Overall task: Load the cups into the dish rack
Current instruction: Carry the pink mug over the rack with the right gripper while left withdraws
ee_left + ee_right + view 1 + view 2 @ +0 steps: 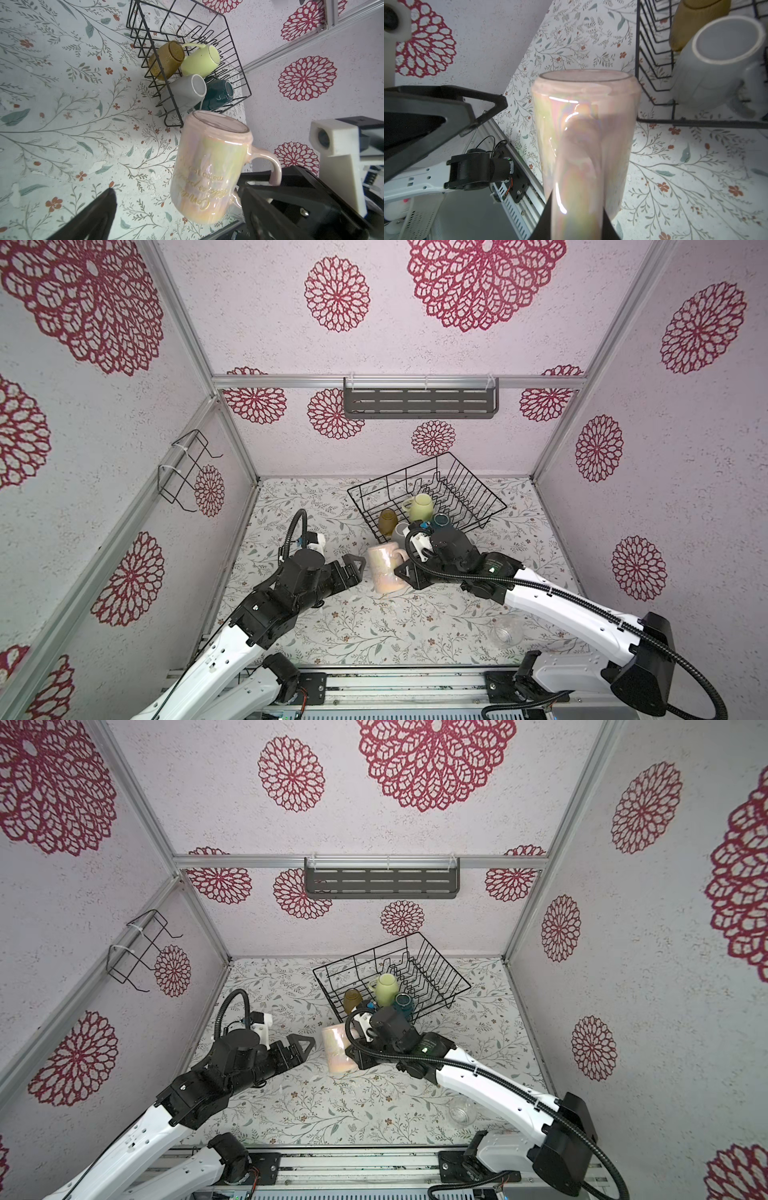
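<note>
- The right gripper (404, 568) was clamped tight on the handle of the large pink mug (384, 568). It held the mug base-up and slightly tilted, just outside the near corner of the dish rack (465, 485). The mug looked to be off the table.
- The left gripper (358, 570) had its jaws wide apart and held nothing. It sat on the side of the mug away from the rack, with its fingertips just beside the mug wall. Whether they touched it could not be told.
- Four cups stood upside down, crowded into the rack's near corner: the amber glass tumbler (387, 521), the pale yellow-green mug (420, 506), the light grey mug (400, 531) and the dark teal mug (442, 520).
- The small clear glass (508, 630) was on the table well apart from the rack, beside the right arm.
- Likely risks:
  - Held by its handle alone, the heavy mug could swing or slip in the grip.
  - Carried too low, its body could catch the rack's near rim and shove the rack.
  - Set down in that crowded corner, it could knock the grey mug.
  - The open left fingers could nudge it off line.
</note>
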Robot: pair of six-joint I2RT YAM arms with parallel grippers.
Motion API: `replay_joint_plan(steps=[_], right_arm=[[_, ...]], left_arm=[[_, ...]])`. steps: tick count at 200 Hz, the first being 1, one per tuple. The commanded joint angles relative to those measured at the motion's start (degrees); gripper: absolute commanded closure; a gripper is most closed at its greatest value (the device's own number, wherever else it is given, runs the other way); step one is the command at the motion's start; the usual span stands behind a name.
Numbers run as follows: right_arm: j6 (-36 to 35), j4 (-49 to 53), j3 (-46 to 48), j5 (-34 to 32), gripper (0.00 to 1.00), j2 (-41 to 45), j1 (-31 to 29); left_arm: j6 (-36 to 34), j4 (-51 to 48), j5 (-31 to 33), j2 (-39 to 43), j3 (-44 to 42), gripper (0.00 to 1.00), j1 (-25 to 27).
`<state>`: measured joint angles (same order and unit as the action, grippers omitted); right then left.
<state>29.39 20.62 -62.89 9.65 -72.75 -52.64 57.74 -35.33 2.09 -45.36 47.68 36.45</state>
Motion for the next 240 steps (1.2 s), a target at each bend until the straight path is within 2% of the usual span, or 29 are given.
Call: replay_joint_plan(steps=[1,29,41,75,114,152,175,191,240], right_arm=[[-9.02,-10.76,-3.26,-4.62,1.00,3.45,0.54],[-17.49,-17.55,-1.75,-11.64,1.00,4.81,2.42],[-19.79,-20.33,-1.83,-12.11,1.00,4.19,4.64],[-22.54,-26.00,-4.05,-3.84,1.00,-0.79,14.02],[-23.90,-28.35,-10.80,0.69,1.00,-9.57,21.43],[-25.25,-27.45,-16.80,1.06,1.00,-16.17,22.50],[-23.99,-23.58,-19.86,-1.21,1.00,-17.34,22.54],[-23.63,-22.07,-20.33,-1.64,1.00,-16.09,22.52],[-22.78,-27.36,-15.36,-3.97,1.00,-8.88,22.48]], left_arm=[[-0.72,-0.58,-2.99,-1.33,2.08,0.03,-2.39],[-4.27,-2.81,-6.66,-1.97,7.37,0.03,-6.94],[-6.36,-3.15,-8.60,-3.10,9.87,0.03,-9.82],[-8.12,0.66,-17.44,-10.70,15.60,0.03,-16.87],[-9.10,1.33,-19.06,-22.71,21.97,0.03,-21.35],[-7.11,2.11,-17.85,-33.47,22.69,0.01,-21.51],[-5.41,4.85,-16.18,-37.61,20.40,0.01,-19.17],[-4.78,6.94,-14.26,-39.85,19.69,0.01,-17.28],[-3.33,8.80,-12.52,-48.74,23.52,0.06,-14.41]])
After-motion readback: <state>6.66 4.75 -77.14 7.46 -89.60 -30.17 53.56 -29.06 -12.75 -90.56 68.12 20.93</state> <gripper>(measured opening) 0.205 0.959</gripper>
